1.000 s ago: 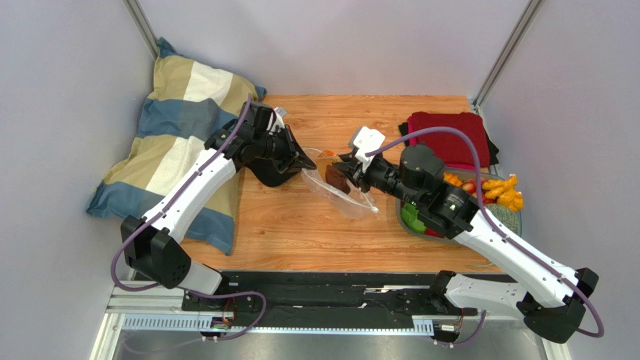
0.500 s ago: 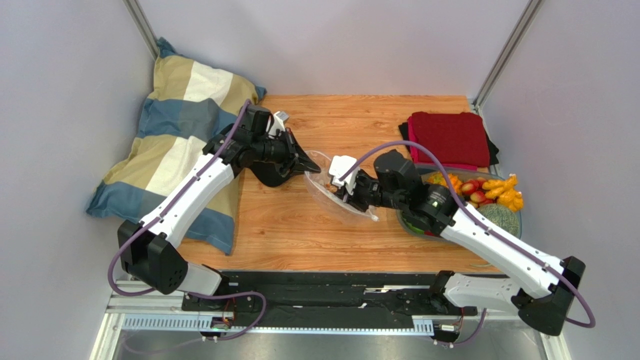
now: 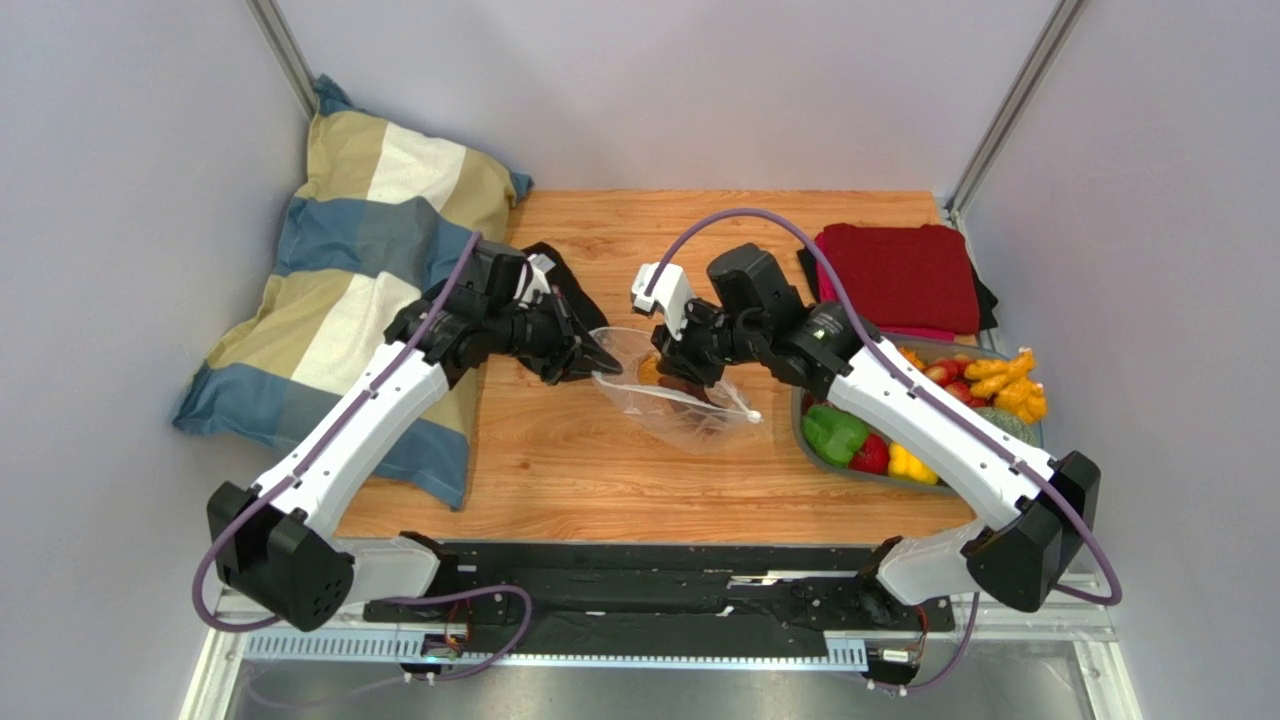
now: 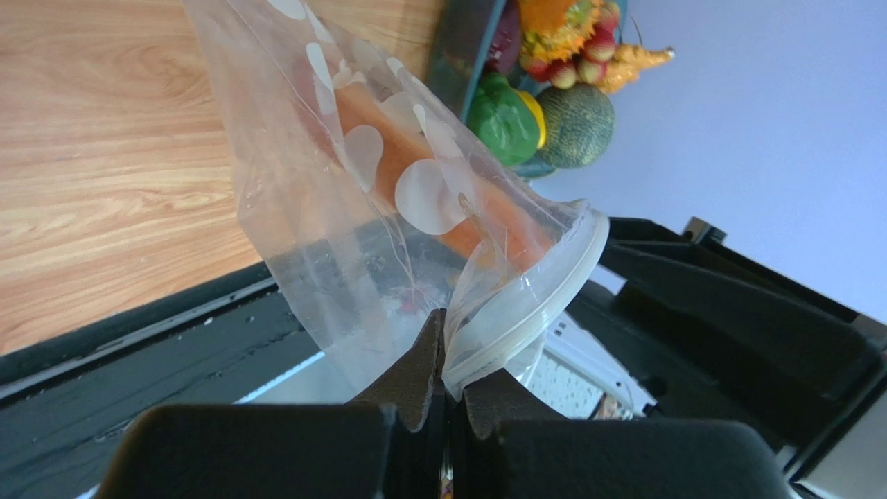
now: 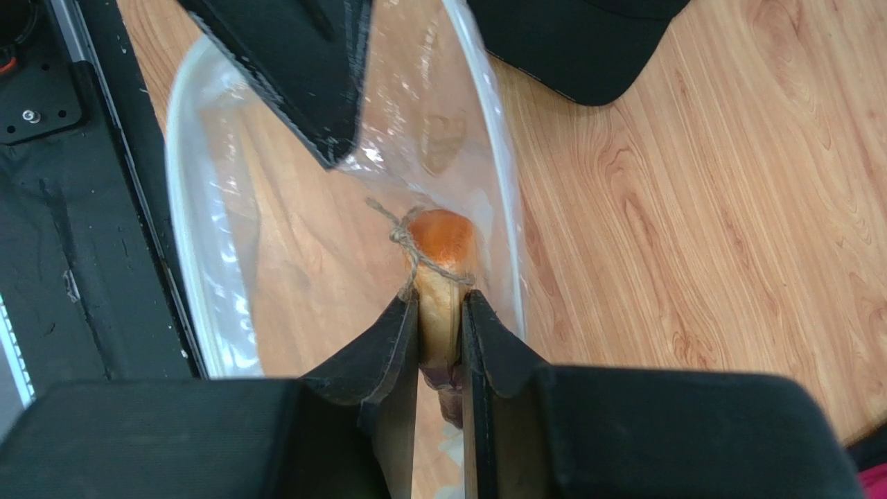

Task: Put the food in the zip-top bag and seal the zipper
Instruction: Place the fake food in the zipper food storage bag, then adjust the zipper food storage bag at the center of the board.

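My left gripper [image 3: 604, 357] [image 4: 446, 366] is shut on the mouth edge of the zip-top bag [image 3: 688, 413] [image 4: 344, 177], pinching the whitish zipper [image 4: 557, 276] and holding that edge off the table. The orange thing inside the dotted bag is the food in my right gripper. My right gripper [image 3: 670, 360] [image 5: 440, 304] is shut on an orange-tan piece of food [image 5: 442, 260] tied with string. It holds the piece inside the open mouth, whose zipper rim [image 5: 189, 208] curves round it. More food, a green pepper [image 3: 836, 432] among it, stays in the grey tray [image 3: 1038, 446].
A black cap [image 3: 544, 267] [image 5: 583, 42] lies on the wood right behind the left gripper. A folded red cloth [image 3: 899, 275] sits at the back right. A striped pillow [image 3: 353, 255] overhangs the table's left side. The tray of fruit [image 4: 541, 94] stands just right of the bag.
The right arm has brought the held food lower, inside the bag's mouth. The left gripper has shifted slightly nearer with the bag's edge.
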`<control>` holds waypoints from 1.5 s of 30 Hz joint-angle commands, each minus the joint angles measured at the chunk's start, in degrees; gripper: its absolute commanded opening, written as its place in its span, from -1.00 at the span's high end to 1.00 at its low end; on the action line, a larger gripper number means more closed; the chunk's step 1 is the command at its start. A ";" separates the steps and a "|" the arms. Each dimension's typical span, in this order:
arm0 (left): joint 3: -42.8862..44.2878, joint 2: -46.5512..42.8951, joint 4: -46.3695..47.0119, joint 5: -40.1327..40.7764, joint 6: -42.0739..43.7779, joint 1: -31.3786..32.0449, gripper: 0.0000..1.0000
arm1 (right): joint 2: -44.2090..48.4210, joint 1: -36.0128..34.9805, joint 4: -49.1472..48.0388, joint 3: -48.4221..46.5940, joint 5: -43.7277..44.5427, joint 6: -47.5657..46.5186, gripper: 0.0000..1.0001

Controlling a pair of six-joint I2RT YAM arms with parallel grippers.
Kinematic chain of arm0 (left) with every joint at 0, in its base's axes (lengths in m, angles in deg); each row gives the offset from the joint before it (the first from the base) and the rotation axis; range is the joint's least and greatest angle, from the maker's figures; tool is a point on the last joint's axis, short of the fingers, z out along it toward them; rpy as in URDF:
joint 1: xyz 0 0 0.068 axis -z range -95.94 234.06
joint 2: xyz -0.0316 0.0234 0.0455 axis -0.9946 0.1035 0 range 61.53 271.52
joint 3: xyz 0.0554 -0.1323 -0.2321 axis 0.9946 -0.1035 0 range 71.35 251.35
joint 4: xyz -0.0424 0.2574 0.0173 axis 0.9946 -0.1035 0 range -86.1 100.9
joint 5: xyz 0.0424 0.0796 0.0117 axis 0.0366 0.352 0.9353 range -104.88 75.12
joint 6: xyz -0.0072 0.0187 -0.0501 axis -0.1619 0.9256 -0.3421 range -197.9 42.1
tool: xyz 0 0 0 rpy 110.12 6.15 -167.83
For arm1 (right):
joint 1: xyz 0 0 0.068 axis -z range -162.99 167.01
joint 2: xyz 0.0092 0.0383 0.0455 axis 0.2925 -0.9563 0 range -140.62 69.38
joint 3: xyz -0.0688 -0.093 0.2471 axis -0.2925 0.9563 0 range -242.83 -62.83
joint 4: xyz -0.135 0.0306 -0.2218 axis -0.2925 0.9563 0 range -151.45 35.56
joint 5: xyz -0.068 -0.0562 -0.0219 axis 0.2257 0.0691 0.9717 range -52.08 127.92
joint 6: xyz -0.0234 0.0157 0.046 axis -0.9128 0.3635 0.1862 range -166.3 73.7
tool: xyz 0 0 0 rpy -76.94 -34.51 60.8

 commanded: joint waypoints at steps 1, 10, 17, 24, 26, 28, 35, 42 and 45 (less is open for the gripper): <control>-0.17 -3.25 -6.43 5.34 -4.81 -0.20 1.00 | -2.22 0.50 3.38 -3.87 -1.37 0.40 0.87; -0.96 -0.88 -7.58 7.28 -6.66 -3.63 1.00 | 1.18 0.68 12.61 -9.59 -3.93 -2.85 -0.54; -0.52 0.79 -7.14 6.40 -6.22 -4.25 1.00 | 7.96 0.68 20.35 -8.98 -4.99 -9.70 -0.54; 0.71 0.62 -7.14 6.49 -4.90 -4.25 1.00 | 7.62 0.59 17.37 -5.11 -4.72 -14.36 -0.53; 1.06 0.27 -7.23 6.58 -3.94 -4.25 1.00 | 6.04 0.59 16.05 -4.32 -3.75 -15.59 -0.48; 1.23 -0.17 -7.41 7.11 -3.58 -4.25 1.00 | 4.63 0.59 15.00 -3.79 -3.40 -17.00 -0.43; 1.06 -1.22 -6.70 7.02 1.24 -4.24 0.99 | 1.55 0.24 14.45 -3.61 0.11 -18.67 1.00; 5.45 -4.47 -9.86 13.85 25.92 -4.25 0.09 | 6.55 0.24 14.20 -3.00 0.56 -19.11 1.00; 7.82 -5.44 -11.44 19.66 37.26 -4.33 -0.38 | 7.61 0.24 14.64 -2.56 0.12 -19.90 1.00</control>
